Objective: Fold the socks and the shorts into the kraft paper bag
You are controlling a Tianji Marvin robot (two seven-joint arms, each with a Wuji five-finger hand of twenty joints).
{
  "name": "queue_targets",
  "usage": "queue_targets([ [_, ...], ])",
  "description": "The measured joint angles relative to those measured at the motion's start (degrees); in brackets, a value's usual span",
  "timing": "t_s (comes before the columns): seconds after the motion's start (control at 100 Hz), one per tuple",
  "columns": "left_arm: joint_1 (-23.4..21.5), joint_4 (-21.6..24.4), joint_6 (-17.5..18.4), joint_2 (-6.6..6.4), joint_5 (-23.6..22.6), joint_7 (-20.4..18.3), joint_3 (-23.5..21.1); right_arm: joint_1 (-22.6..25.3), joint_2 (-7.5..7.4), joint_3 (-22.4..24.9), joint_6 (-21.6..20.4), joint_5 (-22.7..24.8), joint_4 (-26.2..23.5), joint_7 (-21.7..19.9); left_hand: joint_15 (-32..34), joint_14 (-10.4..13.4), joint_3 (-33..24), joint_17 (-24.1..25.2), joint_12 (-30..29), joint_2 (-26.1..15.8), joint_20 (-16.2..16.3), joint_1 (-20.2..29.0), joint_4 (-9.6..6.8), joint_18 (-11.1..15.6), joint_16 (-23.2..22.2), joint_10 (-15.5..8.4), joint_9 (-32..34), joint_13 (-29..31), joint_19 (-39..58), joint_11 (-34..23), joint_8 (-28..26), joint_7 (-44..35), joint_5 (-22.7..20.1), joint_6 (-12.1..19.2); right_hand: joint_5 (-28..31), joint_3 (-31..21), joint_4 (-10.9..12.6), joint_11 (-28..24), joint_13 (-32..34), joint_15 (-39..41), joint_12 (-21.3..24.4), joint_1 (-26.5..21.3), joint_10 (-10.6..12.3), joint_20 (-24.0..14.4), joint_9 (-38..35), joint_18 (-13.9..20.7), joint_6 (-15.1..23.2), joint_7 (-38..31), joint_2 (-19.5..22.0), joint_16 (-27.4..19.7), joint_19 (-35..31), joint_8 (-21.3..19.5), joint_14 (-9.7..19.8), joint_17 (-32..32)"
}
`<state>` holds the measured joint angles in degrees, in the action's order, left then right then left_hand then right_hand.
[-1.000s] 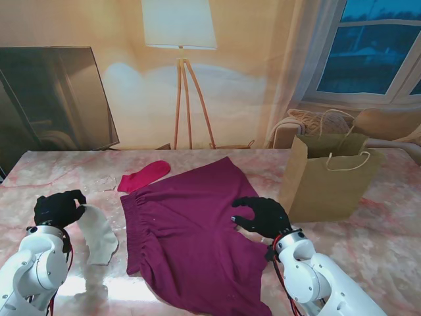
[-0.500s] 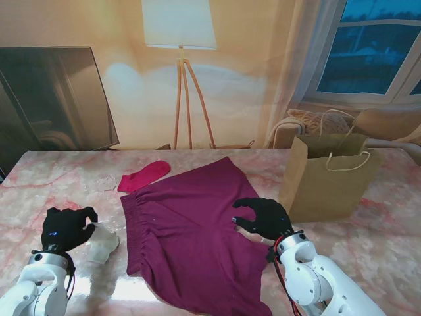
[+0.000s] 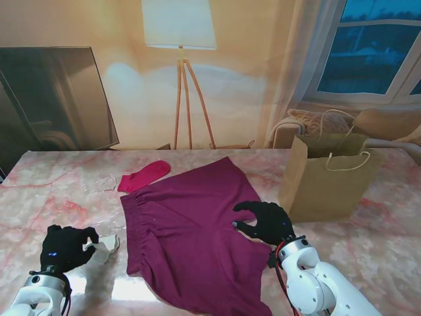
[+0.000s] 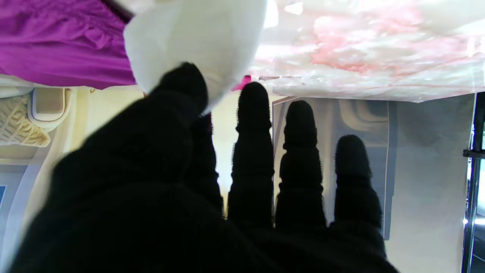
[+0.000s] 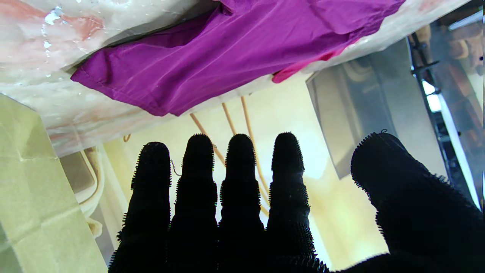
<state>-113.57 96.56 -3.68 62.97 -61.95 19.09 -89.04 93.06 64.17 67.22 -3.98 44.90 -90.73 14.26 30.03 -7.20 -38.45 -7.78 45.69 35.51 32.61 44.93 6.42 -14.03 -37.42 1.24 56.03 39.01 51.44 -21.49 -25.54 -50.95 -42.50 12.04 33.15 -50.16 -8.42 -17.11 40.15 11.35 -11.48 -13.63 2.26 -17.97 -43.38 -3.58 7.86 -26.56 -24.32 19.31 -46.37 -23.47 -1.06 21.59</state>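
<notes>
So far nothing is bagged: left hand (image 3: pixel 64 247) pinches the white sock (image 3: pixel 105 248), right hand (image 3: pixel 268 222) hovers spread and empty over unfolded shorts (image 3: pixel 191 237)

A pink marble table (image 3: pixel 368 243) fills the near half of the stand's view. Past its far edge, a floor lamp (image 3: pixel 179 39) with a white shade on wooden legs stands at twelve o'clock. A dark television (image 3: pixel 56 99) sits at ten o'clock, a window (image 3: pixel 378 46) at two o'clock, with a beige couch (image 3: pixel 388 125) beneath it.
</notes>
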Motion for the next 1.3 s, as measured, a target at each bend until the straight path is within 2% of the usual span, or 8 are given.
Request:
queue_targets([
  [0.08,-2.1,1.3,1.2,0.05,-0.1,-2.1,-1.8,0.3,-0.02,0.1,0.0,0.2,-0.3,0.0,-3.0,0.2,-0.6,2.0,-9.7,1.8,0.0,-4.4,0.93,0.0,1.1,0.0,-4.4,-2.4,-3.3,-0.9,-0.5,5.3,0.2,-2.4,0.0,0.0,0.0,0.0,0.0,0.0,0.0,0.0,0.0,0.0,0.0,0.0,0.0,0.0,0.0,0.0,0.0,0.0,0.0,0.0],
  [0.21,-6.4,5.4,3.3,0.07,1.0,-6.9,-4.7,0.9,-0.03,0.3,0.1,0.3,-0.9,0.1,-7.1,0.2,-2.8,4.3,-14.7,1.8,0.0,-13.2,0.95,-0.1,2.9,0.0,-8.7,-6.0,-7.9,2.8,-1.0,12.8,-0.2,-5.6,0.0,1.0,0.0,0.0,0.0,0.0,0.0,0.0,0.0,0.0,0.0,0.0,0.0,0.0,0.0,0.0,0.0,0.0,0.0,0.0],
  [0.52,-8.9,8.5,4.5,0.37,4.5,-7.6,-6.7,2.1,-0.06,0.3,0.2,0.8,-2.2,0.4,-9.9,0.2,5.3,5.5,-17.6,-6.6,0.5,-14.3,0.96,-0.1,3.7,0.0,-11.1,-7.7,-13.0,5.5,-1.6,16.4,-0.8,-4.8,0.0,1.0,0.0,0.0,0.0,0.0,0.0,0.0,0.0,0.0,0.0,0.0,0.0,0.0,0.1,0.0,0.0,0.0,0.0,0.0],
  [0.68,-5.4,6.2,0.9,0.18,3.1,-8.3,-4.6,2.2,-0.06,0.3,0.2,0.8,-2.3,0.4,-11.8,0.2,-0.5,4.9,-20.9,-6.2,0.5,-13.5,0.96,0.3,5.5,0.0,-17.8,-10.2,-13.0,8.7,8.8,34.8,11.3,-11.1,0.0,1.0,0.0,0.0,0.0,0.0,0.0,0.0,0.0,0.0,0.0,0.0,0.5,0.0,0.1,0.0,0.0,0.0,0.0,0.0],
  [0.83,0.4,1.8,-2.4,-0.58,3.1,-13.6,-1.5,2.3,-0.06,0.3,0.2,0.8,-2.4,0.5,-13.0,0.3,-2.3,6.2,-21.8,-5.7,0.5,-11.5,0.96,1.3,6.4,0.1,-22.7,-12.8,-14.1,9.3,12.2,39.4,17.1,-11.5,0.0,1.0,0.0,0.0,0.0,0.0,0.0,0.0,0.0,0.0,0.0,0.0,0.5,0.0,0.4,0.0,0.0,0.0,0.0,0.0],
  [1.05,7.8,-6.6,-4.3,-1.29,3.4,-14.1,2.8,2.3,-0.06,0.3,0.1,0.8,-2.4,0.4,-13.8,0.3,-4.5,9.0,-21.5,-4.6,-0.7,-11.2,0.96,2.5,7.2,0.1,-27.6,-18.3,-16.2,9.4,12.8,40.3,19.2,-12.6,0.0,1.5,0.0,0.0,0.0,0.0,0.0,0.0,0.0,0.0,0.0,0.0,0.5,0.0,0.7,0.0,0.0,0.0,0.0,0.0],
  [1.14,9.0,-7.0,-5.9,-1.47,3.9,-17.4,3.4,2.3,-0.06,0.4,0.1,0.7,-2.4,0.4,-13.9,0.3,-4.5,9.8,-20.1,-3.3,-1.3,-11.2,0.96,2.7,7.3,0.3,-29.5,-20.3,-17.3,8.9,12.6,39.4,18.3,-14.4,0.0,1.5,0.0,0.0,0.0,0.0,0.0,0.0,0.0,0.0,0.0,-0.6,0.6,0.0,0.7,0.0,0.0,0.0,0.0,0.0],
  [1.3,9.8,-7.8,-5.7,-1.96,1.2,-18.2,4.4,2.3,-0.06,0.5,0.1,0.7,-2.4,0.4,-13.9,0.3,-4.5,10.4,-18.8,-3.2,-1.3,-11.8,0.96,3.8,7.3,0.8,-30.1,-22.0,-17.3,8.9,1.1,27.9,13.6,-12.2,0.0,1.5,0.0,0.0,0.0,0.0,0.0,0.0,0.0,0.0,0.0,-0.6,0.6,0.0,0.7,0.0,0.0,0.0,0.0,0.0],
])
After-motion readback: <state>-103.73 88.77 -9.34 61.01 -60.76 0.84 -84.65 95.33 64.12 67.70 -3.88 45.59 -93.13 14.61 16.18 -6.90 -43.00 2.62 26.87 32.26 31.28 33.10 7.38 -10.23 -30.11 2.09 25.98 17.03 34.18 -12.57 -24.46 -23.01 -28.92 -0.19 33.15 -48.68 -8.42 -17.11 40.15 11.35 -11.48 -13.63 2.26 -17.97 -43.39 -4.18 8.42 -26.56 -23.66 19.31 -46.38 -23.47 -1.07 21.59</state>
